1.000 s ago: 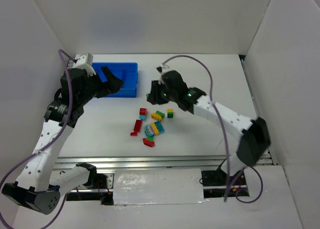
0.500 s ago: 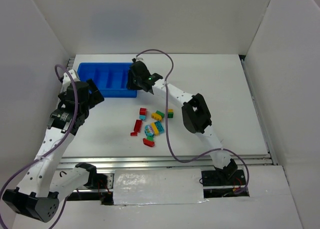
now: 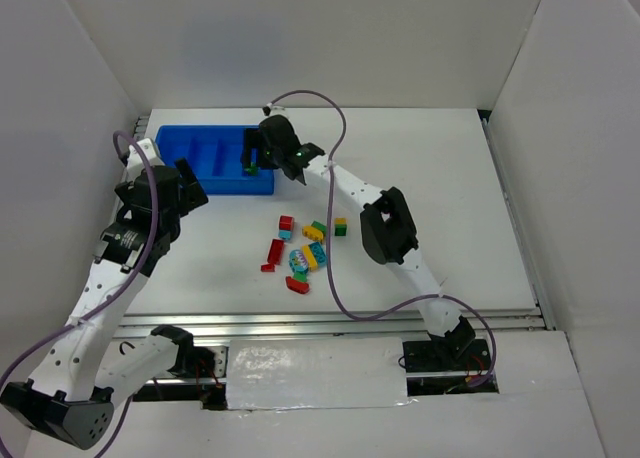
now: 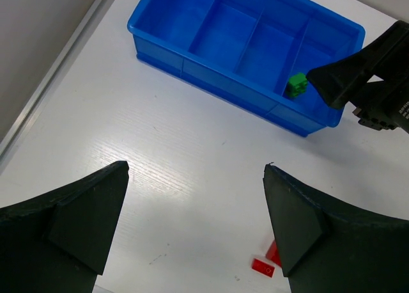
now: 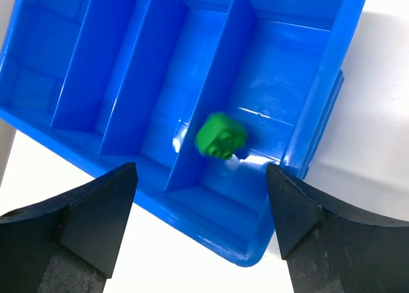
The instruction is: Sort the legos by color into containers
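The blue tray (image 3: 200, 148) of four containers lies at the back left. My right gripper (image 3: 256, 160) hangs open over its right end. A green lego (image 5: 221, 135), blurred, is free between and beyond the spread fingers, in or just above the rightmost compartment (image 5: 281, 82). It also shows as the green lego (image 4: 296, 85) in the left wrist view. The other legos, red, yellow, green and cyan, lie in a loose pile (image 3: 305, 248) mid-table. My left gripper (image 3: 190, 185) is open and empty, over bare table in front of the tray's left end.
White walls enclose the table on three sides. A small flat red piece (image 4: 265, 266) lies at the pile's left edge, beside my left gripper's right finger (image 4: 300, 222). The three other compartments (image 5: 83, 56) hold nothing I can see.
My right gripper travelled from the pile to the tray's right end and opened, letting go of the green lego. My left gripper drew back from over the tray toward the left.
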`<state>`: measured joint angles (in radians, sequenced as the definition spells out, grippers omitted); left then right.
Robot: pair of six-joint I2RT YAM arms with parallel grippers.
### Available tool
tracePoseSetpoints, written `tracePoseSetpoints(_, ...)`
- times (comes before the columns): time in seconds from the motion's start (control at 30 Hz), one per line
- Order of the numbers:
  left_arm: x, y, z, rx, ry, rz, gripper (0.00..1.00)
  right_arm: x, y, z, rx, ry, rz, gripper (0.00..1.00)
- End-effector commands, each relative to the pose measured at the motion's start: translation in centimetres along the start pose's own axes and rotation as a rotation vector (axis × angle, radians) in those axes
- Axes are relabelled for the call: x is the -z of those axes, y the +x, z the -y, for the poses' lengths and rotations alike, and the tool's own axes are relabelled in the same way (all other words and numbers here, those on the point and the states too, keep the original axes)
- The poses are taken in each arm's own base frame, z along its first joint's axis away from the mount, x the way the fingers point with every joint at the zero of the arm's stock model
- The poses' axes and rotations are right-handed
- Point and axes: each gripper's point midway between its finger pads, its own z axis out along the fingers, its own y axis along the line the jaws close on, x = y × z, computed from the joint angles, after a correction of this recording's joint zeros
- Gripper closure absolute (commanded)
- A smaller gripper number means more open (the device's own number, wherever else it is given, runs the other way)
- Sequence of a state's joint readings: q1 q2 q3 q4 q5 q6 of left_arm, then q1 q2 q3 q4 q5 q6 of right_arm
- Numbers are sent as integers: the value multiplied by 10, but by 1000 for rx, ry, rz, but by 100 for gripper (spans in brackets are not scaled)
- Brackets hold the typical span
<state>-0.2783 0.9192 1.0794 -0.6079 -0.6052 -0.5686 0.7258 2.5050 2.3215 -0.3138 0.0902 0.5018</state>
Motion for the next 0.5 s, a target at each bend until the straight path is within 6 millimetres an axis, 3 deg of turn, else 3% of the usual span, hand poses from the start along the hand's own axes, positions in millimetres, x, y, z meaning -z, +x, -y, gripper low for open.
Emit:
tracePoseSetpoints(0.0, 1, -11, 2, -7, 4, 45, 0, 24, -58, -25, 19, -64, 130, 11)
tracePoseSetpoints(0.03, 1, -11, 0, -7, -4, 47, 1, 37, -73, -27, 23, -66, 150, 11)
tracePoseSetpoints(0.1, 2, -13, -3, 0, -16, 52, 0, 52, -83, -19, 19, -39, 158, 11)
tracePoseSetpoints(0.2, 3, -14, -4, 5, -19, 57, 0, 94, -92, 9, 17, 15, 137, 11)
tracePoseSetpoints(0.23, 4, -14, -4, 8, -15, 58, 0, 115, -81, 23, 42, 62, 104, 12)
tracePoseSetpoints(0.3, 4, -14, -3, 7, -15, 55, 0, 134, -68, 50, 69, 162, 79, 12)
tracePoseSetpoints(0.33, 4, -14, -1, 6, -7, 51, 0, 151, -46, 69, 89, 218, 21, 13)
tracePoseSetpoints(0.47, 2, -11, 2, -4, 5, 34, 0, 185, 11, 119, 82, 362, -88, 17)
